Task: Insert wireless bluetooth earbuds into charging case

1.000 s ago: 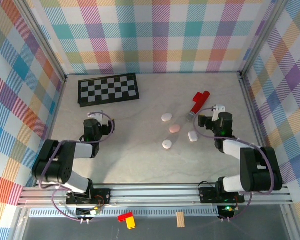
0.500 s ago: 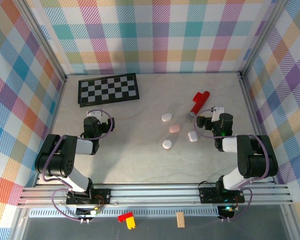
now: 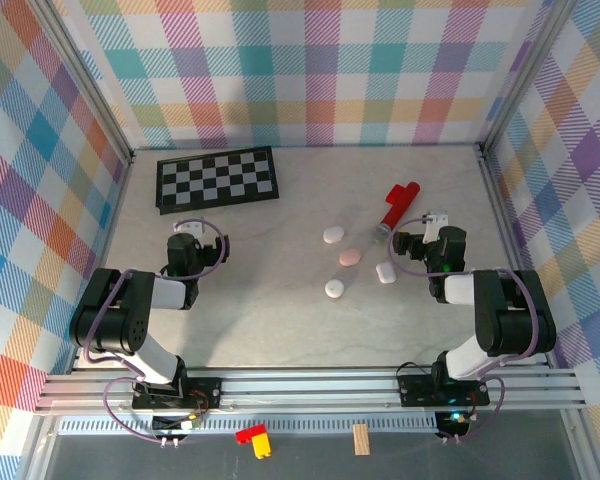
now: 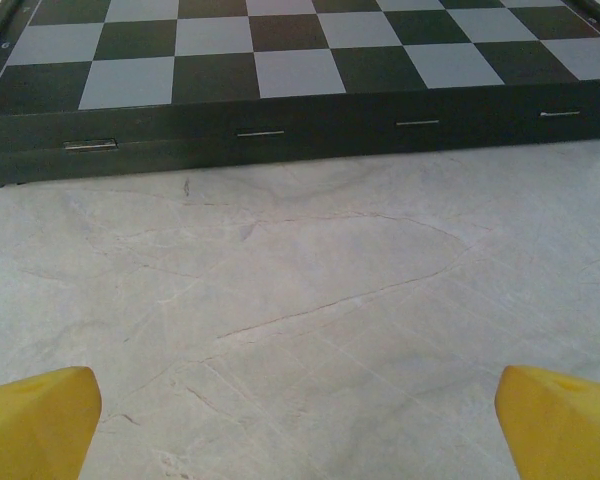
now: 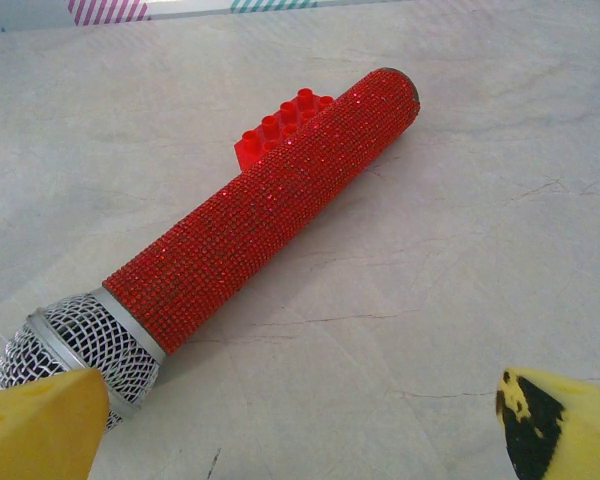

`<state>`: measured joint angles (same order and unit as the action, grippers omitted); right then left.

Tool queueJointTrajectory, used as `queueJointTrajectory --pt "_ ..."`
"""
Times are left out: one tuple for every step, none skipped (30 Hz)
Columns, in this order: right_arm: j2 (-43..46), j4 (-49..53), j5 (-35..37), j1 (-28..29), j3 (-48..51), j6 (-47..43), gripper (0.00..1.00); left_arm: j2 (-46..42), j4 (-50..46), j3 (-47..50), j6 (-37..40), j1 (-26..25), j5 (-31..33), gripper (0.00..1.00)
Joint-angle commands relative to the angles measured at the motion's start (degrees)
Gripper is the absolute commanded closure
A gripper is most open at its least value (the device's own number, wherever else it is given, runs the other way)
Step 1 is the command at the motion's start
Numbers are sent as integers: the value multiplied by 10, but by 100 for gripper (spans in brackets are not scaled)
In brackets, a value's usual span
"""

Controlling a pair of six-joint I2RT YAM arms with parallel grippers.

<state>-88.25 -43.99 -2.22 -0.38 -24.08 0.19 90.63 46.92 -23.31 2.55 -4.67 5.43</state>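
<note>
The left end effector [image 4: 300, 425] sits low over the pale marbled bench [image 3: 270, 320], its yellow fingers [image 4: 35, 420] spread wide, facing the black-and-white folding chessboard [image 3: 217, 177]. Mid-bench lie three white pebble-shaped cases [image 3: 333, 235] and a pink pebble-shaped case [image 3: 349, 257], well apart from the left arm. The earbuds are too small to make out. The right end effector [image 5: 300, 430], fingers likewise spread, faces the red glitter microphone [image 5: 270, 215], with a red toy brick [image 5: 280, 125] just behind it.

Four small pebble-shaped plastic charging cases, grouped a little right of the middle in the top view.
We see a white oval case [image 3: 333, 234] farthest back, a pink round case [image 3: 349, 257] just in front of it, a white oblong case [image 3: 385, 272] at the right, lying slanted, and a second white oval case [image 3: 334, 288] nearest the arms. They lie close together but apart; we cannot tell if any lid is open.
</note>
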Motion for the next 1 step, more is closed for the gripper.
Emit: queueJointTrajectory --pt "4 -20 -9 -1 -3 5 1 -1 12 -10 -4 7 -6 0"
